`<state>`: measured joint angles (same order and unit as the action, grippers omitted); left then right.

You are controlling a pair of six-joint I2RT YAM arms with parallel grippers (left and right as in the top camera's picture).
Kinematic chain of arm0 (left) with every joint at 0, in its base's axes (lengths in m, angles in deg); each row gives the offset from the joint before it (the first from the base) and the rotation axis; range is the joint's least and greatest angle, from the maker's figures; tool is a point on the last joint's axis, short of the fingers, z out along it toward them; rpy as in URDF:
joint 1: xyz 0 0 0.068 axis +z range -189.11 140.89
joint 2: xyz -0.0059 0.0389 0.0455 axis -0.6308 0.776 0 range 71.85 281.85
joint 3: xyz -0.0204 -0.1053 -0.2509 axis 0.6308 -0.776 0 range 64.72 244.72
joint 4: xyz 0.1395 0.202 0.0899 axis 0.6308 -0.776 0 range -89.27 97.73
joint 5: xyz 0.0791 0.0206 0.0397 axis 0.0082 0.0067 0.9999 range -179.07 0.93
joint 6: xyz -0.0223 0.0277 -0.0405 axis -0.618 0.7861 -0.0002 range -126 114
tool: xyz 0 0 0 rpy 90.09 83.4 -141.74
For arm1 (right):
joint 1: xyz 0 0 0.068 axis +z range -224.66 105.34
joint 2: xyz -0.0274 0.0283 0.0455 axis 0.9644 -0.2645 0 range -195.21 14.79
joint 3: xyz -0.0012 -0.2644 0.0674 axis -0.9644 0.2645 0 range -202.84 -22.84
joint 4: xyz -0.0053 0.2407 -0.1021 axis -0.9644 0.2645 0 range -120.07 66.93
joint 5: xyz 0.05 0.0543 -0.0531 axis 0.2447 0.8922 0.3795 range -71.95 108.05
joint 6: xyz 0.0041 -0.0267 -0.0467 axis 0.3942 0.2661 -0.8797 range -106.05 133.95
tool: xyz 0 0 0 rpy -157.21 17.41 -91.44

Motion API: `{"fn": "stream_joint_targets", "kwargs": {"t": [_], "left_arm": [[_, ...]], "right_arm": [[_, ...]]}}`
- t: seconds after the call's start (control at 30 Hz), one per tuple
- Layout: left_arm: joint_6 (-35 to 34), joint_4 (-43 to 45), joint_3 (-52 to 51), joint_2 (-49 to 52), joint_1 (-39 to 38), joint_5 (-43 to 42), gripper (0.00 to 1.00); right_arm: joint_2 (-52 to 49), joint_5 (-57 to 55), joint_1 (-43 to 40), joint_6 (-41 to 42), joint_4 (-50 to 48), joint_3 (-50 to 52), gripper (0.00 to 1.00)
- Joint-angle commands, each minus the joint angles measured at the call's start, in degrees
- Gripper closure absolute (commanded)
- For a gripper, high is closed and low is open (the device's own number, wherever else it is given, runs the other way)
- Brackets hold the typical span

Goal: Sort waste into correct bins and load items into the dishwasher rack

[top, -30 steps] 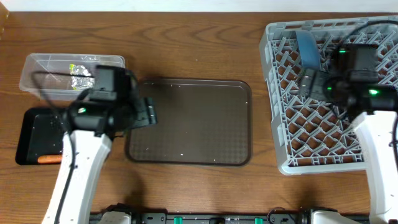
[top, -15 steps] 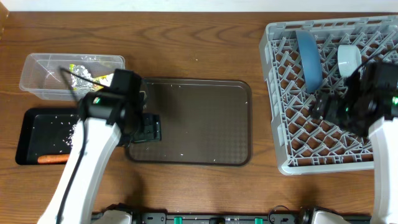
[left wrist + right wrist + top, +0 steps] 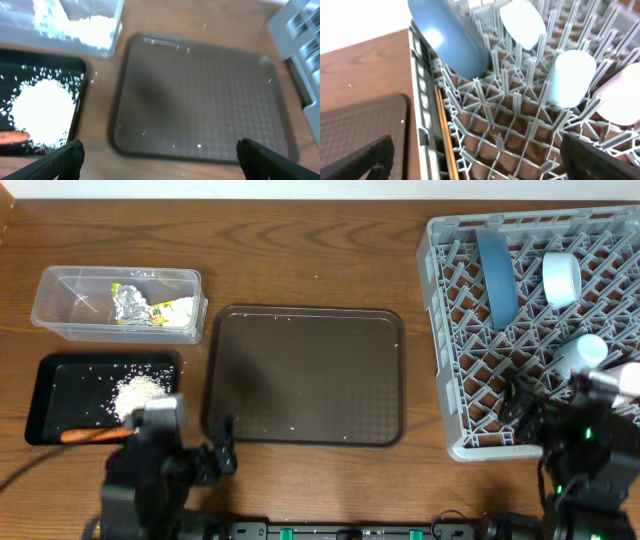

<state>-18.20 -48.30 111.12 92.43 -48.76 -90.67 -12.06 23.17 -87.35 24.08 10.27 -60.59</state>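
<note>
Left gripper (image 3: 161, 159) and right gripper (image 3: 479, 156) are seen open, empty. Thin wooden chopsticks (image 3: 444, 132), laid along the grey plastic lattice rack's (image 3: 440, 350) edge, could be knocked through by a passing arm.

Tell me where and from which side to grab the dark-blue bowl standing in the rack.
Take the dark-blue bowl by its upper rim, coming straight down from above. It stands on edge among the pegs of the grey rack, so that rim is the freest part, and its thin wall should fit inside the open right tool, one finger on each face.
</note>
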Motion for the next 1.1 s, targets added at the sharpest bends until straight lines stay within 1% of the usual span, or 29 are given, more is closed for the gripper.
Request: {"fn": "stream_joint_targets", "kwargs": {"t": [0.0,0.13,0.67,0.9,1.0,1.07], "left_arm": [[-0.33,0.28,-0.81,-5.38,-0.09,1.22,0.02],[-0.33,-0.74,-0.81,-8.85,-0.09,1.22,0.02],[-0.33,-0.87,-0.81,-8.98,-0.09,1.22,0.02],[-0.33,-0.87,-0.81,-8.98,-0.09,1.22,0.02],[-0.33,-0.87,-0.81,-8.98,-0.09,1.22,0.02],[-0.33,-0.87,-0.81,-8.98,-0.09,1.22,0.02]], "right_arm": [[4.59,-0.61,-0.37,0.52,1.51,1.14,0.01],[6.78,-0.61,-0.37,0.52,4.81,1.14,0.01],[6.64,-0.63,-0.37,0.52,22.49,1.16,0.01],[8.22,-0.61,0.15,0.52,22.27,1.53,0.01],[10.19,-0.63,3.61,0.52,21.53,2.16,0.01],[12.63,-1.81,7.30,0.48,17.84,3.54,0.01]]}}
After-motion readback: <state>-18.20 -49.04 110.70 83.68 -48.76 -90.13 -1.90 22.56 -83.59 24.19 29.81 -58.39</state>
